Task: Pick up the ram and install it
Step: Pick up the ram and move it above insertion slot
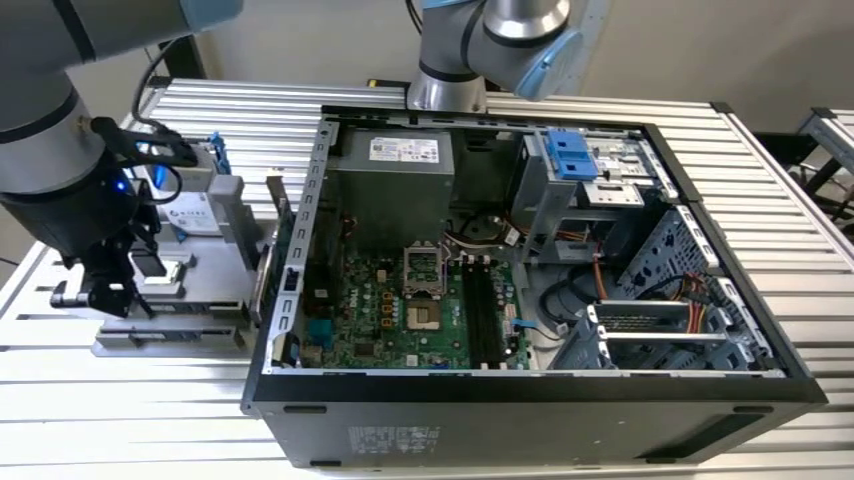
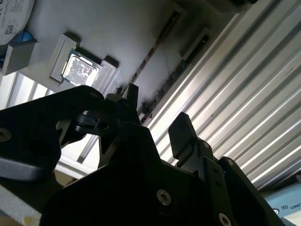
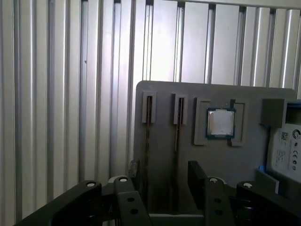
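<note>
The exterior view is looking down from above onto the open computer case (image 1: pixel 534 410). Both wrist views are looking closely past the gripper (image 3: pixel 164 168) (image 2: pixel 156 104) at one grey tray (image 3: pixel 162 106) (image 2: pixel 122 28).

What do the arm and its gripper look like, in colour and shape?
The arm is a thick silver-grey tube with black bands and light blue joint caps; a black cable runs beside it. The gripper is black, with two flat fingers on bolted, angular links.
</note>
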Robot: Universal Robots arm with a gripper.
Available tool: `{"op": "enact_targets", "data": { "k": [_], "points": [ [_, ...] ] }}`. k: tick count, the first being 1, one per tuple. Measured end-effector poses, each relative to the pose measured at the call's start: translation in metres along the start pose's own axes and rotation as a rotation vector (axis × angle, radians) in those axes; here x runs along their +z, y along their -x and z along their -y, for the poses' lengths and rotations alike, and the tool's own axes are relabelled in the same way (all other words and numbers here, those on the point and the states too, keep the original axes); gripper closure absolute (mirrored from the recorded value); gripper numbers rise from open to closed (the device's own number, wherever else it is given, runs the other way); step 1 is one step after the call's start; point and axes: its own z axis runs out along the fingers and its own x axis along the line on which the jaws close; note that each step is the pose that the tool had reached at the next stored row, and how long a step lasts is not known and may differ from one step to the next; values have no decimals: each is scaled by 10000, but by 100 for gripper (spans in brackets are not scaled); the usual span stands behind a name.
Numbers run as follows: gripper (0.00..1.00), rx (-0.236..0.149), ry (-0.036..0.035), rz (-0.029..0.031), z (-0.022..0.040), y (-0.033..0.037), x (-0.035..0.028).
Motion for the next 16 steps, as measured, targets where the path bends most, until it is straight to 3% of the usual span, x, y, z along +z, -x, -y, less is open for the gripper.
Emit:
{"op": "enact_targets", "data": {
  "k": [9,16],
  "points": [
    [0,143,-3,-97,1,-10,127],
    [0,219,-4,-120,1,-46,230]
  ]
}}
